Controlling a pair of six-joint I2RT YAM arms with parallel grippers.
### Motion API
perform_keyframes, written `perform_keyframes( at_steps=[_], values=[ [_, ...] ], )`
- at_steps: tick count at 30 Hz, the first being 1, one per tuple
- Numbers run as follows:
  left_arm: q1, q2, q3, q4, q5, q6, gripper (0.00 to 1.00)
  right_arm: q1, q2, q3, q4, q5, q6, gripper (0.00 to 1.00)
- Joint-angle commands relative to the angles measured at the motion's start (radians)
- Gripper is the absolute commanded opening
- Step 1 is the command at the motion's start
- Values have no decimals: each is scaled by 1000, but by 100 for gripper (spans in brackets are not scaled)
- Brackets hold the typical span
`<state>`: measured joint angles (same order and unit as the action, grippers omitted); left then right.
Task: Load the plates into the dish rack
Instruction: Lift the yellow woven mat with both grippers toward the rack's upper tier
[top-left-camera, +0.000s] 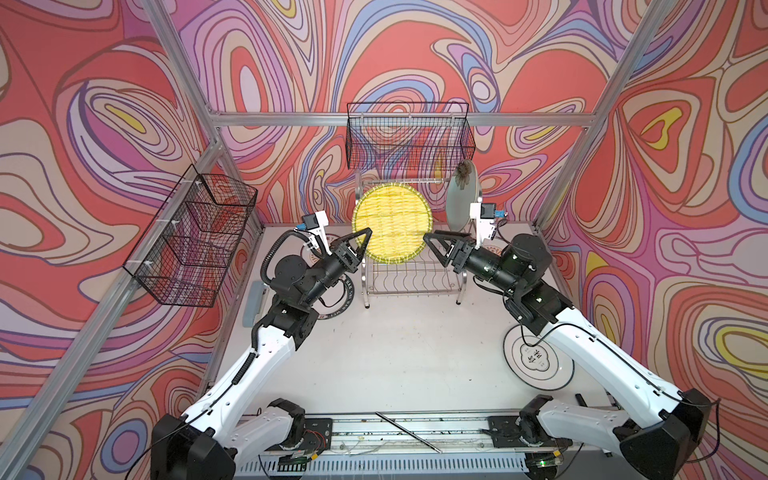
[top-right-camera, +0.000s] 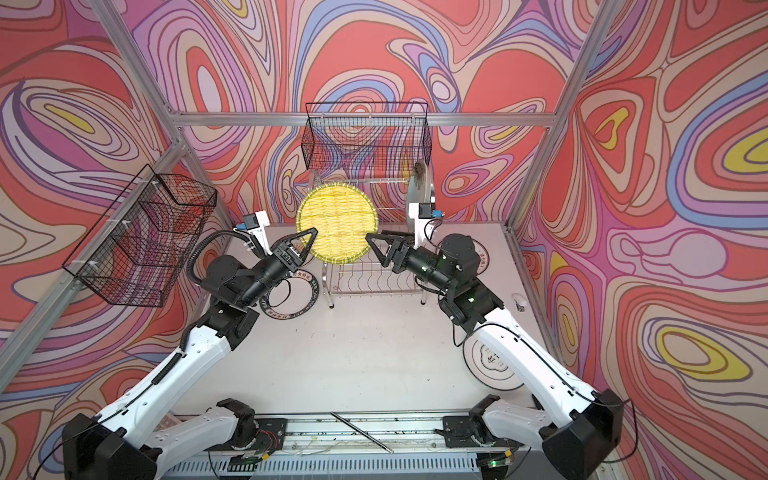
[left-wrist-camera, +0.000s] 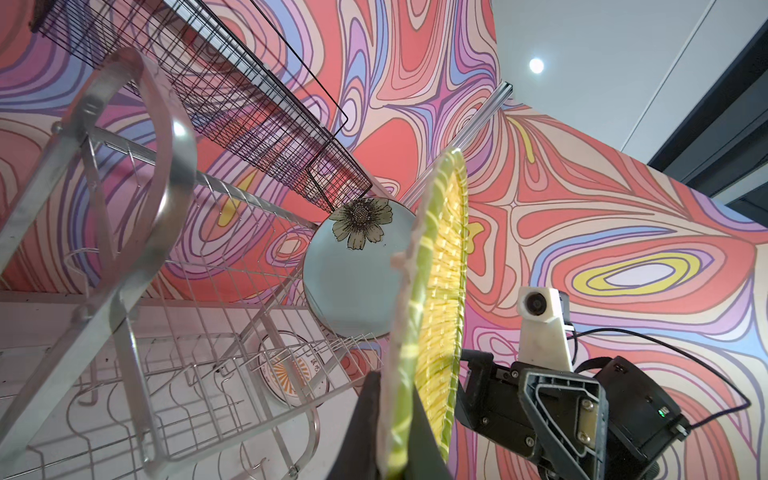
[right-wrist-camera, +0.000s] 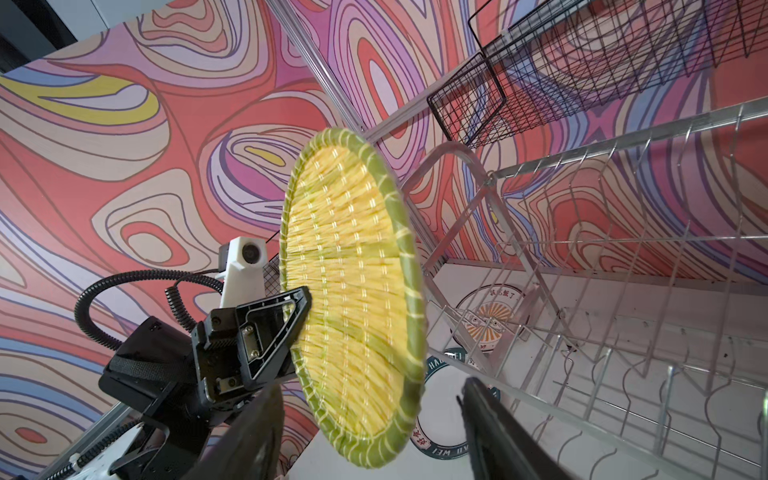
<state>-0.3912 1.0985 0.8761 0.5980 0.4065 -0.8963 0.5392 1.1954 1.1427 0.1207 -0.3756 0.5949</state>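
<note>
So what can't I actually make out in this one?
- In both top views the left arm covers part of the green-lettered plate.
- The right arm crosses the black-ringed plate there; its centre mark is too small to read.
- Of the orange plate behind that arm, a top view shows only a sliver.
- The yellow plate hides the upper slots of the rack behind it.

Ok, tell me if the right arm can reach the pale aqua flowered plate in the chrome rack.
Probably yes: the right pincer is open and empty; the aqua flowered plate stands at the chrome rack's right end, nothing between.
</note>
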Motion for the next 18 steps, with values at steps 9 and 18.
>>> perform_keyframes(
  at_steps=[9, 18],
  values=[
    [-36, -7, -20, 212, 46, -6, 0, 4, 73, 55, 31, -57, -5, 58],
    [-44, -3, -20, 209, 47, -1, 0, 4, 84, 72, 113, -124, 25, 36]
  ],
)
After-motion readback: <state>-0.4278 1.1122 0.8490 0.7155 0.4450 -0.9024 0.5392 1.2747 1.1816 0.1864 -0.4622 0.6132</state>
